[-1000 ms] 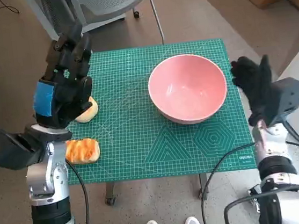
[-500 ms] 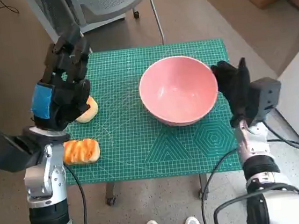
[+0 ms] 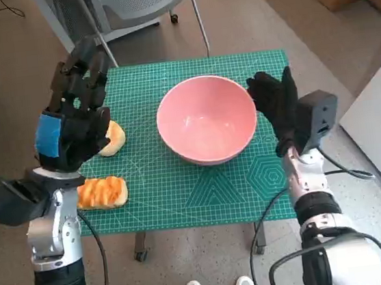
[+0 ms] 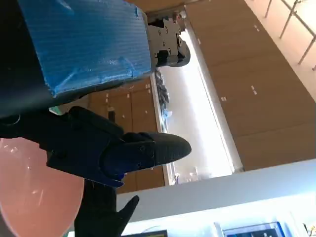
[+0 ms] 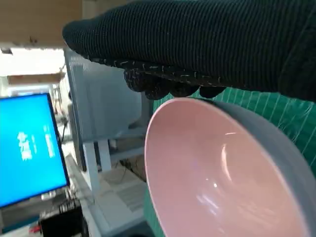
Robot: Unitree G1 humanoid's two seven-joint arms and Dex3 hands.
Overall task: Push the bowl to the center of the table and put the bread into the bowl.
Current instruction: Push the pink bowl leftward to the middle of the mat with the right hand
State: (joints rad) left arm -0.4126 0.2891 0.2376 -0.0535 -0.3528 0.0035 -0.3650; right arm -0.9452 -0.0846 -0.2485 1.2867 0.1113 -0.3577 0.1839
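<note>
A smooth, round pink bowl with a glossy inside sits on the green gridded cutting mat that covers the table, a little toward the far edge and the right edge from the middle. The right hand, in its black knitted glove, stands flat against the bowl's right rim with its fingers straight and holding nothing; the right wrist view shows the ribbed knit lying just over the rim. Near the left edge lie 2 pieces of bread: a pale, rounded bun partly hidden under the left hand, and a golden, ridged loaf close to the near left corner. The left hand, black with blue tape across its back, hangs above the bun with its fingers spread wide and nothing in them.
</note>
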